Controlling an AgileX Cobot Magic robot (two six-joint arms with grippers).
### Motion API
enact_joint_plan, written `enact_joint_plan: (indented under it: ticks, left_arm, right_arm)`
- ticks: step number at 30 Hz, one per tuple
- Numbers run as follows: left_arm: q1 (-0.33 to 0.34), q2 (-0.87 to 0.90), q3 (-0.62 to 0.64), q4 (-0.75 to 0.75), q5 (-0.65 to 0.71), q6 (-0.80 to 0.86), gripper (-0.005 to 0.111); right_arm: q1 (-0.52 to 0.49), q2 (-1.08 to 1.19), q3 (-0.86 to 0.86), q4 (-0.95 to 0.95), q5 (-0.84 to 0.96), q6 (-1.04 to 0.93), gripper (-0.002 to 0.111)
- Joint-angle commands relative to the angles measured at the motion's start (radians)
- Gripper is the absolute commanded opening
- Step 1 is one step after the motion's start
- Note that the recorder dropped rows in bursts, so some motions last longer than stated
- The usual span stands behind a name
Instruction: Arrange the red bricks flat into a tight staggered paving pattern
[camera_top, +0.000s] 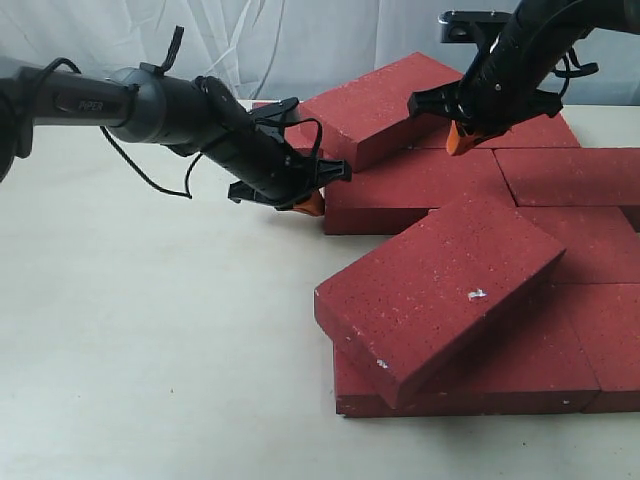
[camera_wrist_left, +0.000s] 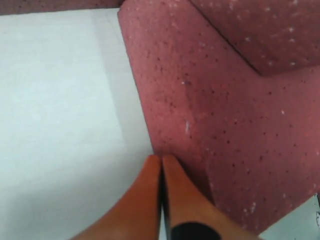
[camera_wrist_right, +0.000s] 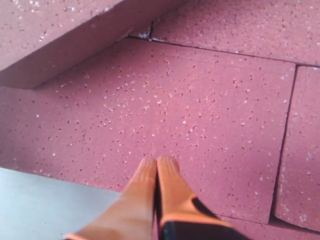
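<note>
Currently we log left hand (camera_top: 311, 203) closed, empty, at a red brick (camera_top: 420, 190) corner. Likewise closed, right hand (camera_top: 461, 138) hovers over red bricks (camera_top: 440, 280).

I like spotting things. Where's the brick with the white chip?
In the exterior view, the chipped brick sits tilted at the front, right of centre, propped across the flat bricks.

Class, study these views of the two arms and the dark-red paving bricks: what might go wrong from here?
1. The tilted dark-red brick with the white chip lies propped across flat ones; a shove to the row might make it slide off.
2. The shut left gripper sits at the edge of the flat speckled brick, so a push may slip sideways.
</note>
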Motion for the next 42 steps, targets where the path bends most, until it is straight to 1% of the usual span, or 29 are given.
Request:
enact_joint_plan:
  ticks: [1,5,9,11,12,13,14,19,26,30,35,39,42]
  left_arm:
    - [-0.039,0.003,-0.006,-0.058,-0.019,0.000,0.000]
    - [-0.015,0.001,-0.006,-0.036,0.023,0.000,0.000]
    - [0.050,-0.026,-0.006,-0.006,0.144,-0.005,0.000]
    - [0.067,-0.052,-0.006,0.105,0.189,-0.082,0.000]
    - [0.070,-0.074,-0.003,0.213,0.204,-0.160,0.000]
    - [0.070,-0.095,0.006,0.270,0.213,-0.208,0.000]
    - [0.070,-0.113,0.020,0.298,0.217,-0.219,0.000]
    - [0.070,-0.229,0.138,0.367,0.214,-0.231,0.000]
    - [0.070,-0.375,0.331,0.403,0.133,-0.231,0.000]
    - [0.066,-0.459,0.432,0.417,0.113,-0.229,0.000]
    - [0.011,-0.559,0.533,0.474,0.111,-0.229,0.000]
    - [-0.066,-0.631,0.593,0.526,0.113,-0.229,0.000]
    - [-0.129,-0.665,0.622,0.563,0.121,-0.229,0.000]
  right_arm:
    - [-0.005,-0.001,-0.001,0.002,-0.008,-0.005,-0.001]
    - [-0.005,-0.001,-0.001,0.002,0.006,-0.005,-0.001]
    - [-0.005,-0.005,0.001,0.000,0.052,-0.005,-0.001]
    - [-0.005,-0.024,0.028,-0.008,0.055,-0.005,-0.001]
    - [-0.005,-0.045,0.061,-0.012,0.047,-0.005,-0.001]
    - [-0.005,-0.065,0.090,-0.021,0.034,-0.005,-0.001]
    - [-0.005,-0.081,0.113,-0.024,0.027,-0.005,-0.001]
    - [-0.005,-0.176,0.234,-0.034,-0.018,-0.005,-0.001]
    - [-0.005,-0.260,0.290,-0.076,-0.039,-0.001,-0.001]
    - [-0.005,-0.279,0.309,-0.118,-0.055,-0.001,-0.001]
    - [-0.005,-0.277,0.309,-0.202,-0.057,-0.001,-0.001]
    - [-0.005,-0.277,0.309,-0.327,-0.042,0.034,-0.001]
    - [-0.005,-0.277,0.309,-0.428,-0.027,0.112,-0.001]
